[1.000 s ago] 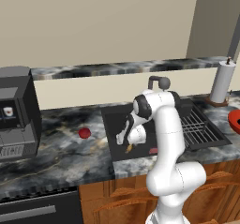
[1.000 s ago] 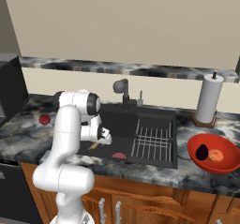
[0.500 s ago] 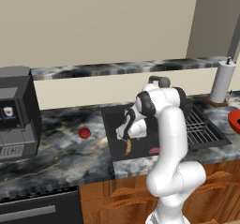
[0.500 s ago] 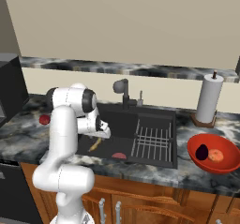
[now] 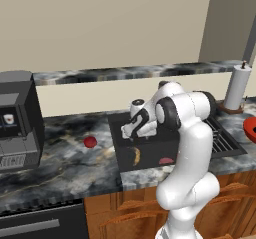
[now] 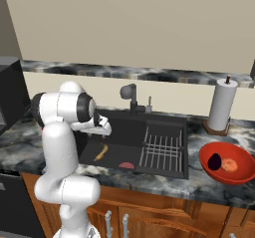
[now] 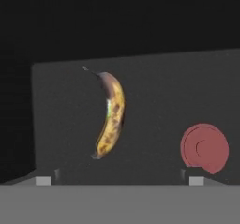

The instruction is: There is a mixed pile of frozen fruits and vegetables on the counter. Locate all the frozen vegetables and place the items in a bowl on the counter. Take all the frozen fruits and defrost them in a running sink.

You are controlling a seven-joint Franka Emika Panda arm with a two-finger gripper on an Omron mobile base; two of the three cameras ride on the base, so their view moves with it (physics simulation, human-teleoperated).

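Gripper [image 5: 131, 129] sits mid-frame in the left base view, above the left half of the sink [image 5: 150, 160]; fingers spread wide, nothing between them. In the hand view the two tips show far apart at the bottom edge, left one [image 7: 43, 180] and right one [image 7: 196, 180], with the banana [image 7: 111, 115] lying free on the dark basin floor at centre-left of the frame, touching neither tip. Banana also seen in the left base view at lower centre [image 5: 135, 156] and in the right base view left of centre [image 6: 101, 152]. A flat pinkish-red disc [image 7: 205, 148] lies on the sink floor at the right of the hand view, apart from the banana. Red round fruit [image 5: 90, 142] rests on the counter [image 5: 65, 158], left of centre in the left base view. Bowl [image 6: 228, 162] at the right of the right base view holds the aubergine [image 6: 214, 161] and the orange-red piece [image 6: 229, 165], side by side.
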